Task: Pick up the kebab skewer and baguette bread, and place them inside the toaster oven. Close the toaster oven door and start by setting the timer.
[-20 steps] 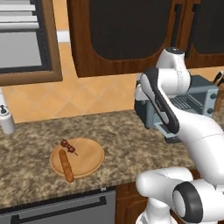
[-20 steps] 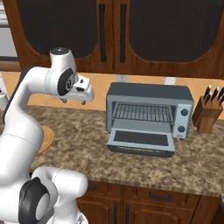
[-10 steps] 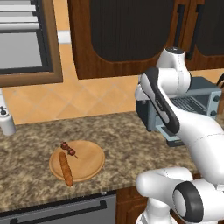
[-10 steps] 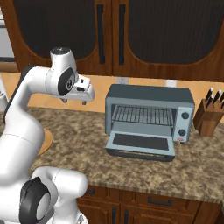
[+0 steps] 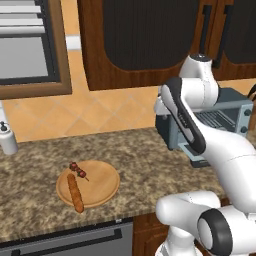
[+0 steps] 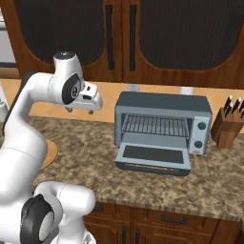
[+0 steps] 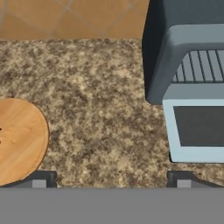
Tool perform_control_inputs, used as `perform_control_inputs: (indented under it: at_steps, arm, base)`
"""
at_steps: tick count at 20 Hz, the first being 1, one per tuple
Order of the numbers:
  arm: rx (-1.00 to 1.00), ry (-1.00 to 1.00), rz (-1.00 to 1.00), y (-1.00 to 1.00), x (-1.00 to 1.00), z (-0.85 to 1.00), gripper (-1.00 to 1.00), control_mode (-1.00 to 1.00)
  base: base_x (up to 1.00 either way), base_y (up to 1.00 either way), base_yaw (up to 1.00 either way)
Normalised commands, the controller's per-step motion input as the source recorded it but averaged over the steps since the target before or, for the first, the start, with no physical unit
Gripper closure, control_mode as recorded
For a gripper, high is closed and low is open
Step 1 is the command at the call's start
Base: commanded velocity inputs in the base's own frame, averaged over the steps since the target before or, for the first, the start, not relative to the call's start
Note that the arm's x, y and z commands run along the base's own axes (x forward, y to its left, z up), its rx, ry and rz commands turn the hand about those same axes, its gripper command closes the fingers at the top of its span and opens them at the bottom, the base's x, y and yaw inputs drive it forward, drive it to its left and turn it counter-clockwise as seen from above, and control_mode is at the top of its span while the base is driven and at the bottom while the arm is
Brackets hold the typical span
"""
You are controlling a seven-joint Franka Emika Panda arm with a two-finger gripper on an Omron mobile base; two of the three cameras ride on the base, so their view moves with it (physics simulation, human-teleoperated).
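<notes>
The kebab skewer [image 5: 77, 171] lies on the far part of a round wooden plate [image 5: 100, 182], and the baguette bread [image 5: 75, 193] lies along the plate's left side. The toaster oven [image 6: 162, 121] stands on the counter with its door [image 6: 152, 157] dropped open and its wire rack bare. My gripper [image 6: 81, 110] hangs open and empty above the counter, between the plate and the oven. In the hand view my gripper [image 7: 111, 179] has its tips wide apart, with the plate's [image 7: 17, 140] edge to the left and the oven door [image 7: 197, 131] to the right.
A knife block [image 6: 228, 126] stands right of the oven, whose knobs [image 6: 200, 127] sit on its right front. A white shaker [image 5: 7, 137] stands at the counter's far left. Dark wall cabinets [image 6: 143, 33] hang above. Speckled counter [image 7: 105, 109] lies between plate and oven.
</notes>
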Motion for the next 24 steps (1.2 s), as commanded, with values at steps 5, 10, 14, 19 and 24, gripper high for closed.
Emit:
perform_control_inputs:
  at_steps: [5, 10, 14, 19, 24]
  arm:
    - [0.00, -0.05, 0.00, -0.43, -0.49, 0.00, -1.00, -1.00]
    - [0.03, -0.10, 0.00, -1.00, -0.62, -0.11, -1.00, -1.00]
    - [0.02, -0.16, 0.00, -1.00, -0.35, -0.30, -1.00, -1.00]
    - [0.01, -0.31, 0.00, -0.93, 0.06, -0.28, -1.00, -1.00]
    - [0.02, -0.32, 0.00, -0.76, 0.32, -0.13, -1.00, -1.00]
  base:
    - [0.00, 0.00, 0.00]
    - [0.00, 0.00, 0.00]
    - [0.00, 0.00, 0.00]
    - [0.00, 0.00, 0.00]
    - [0.00, 0.00, 0.00]
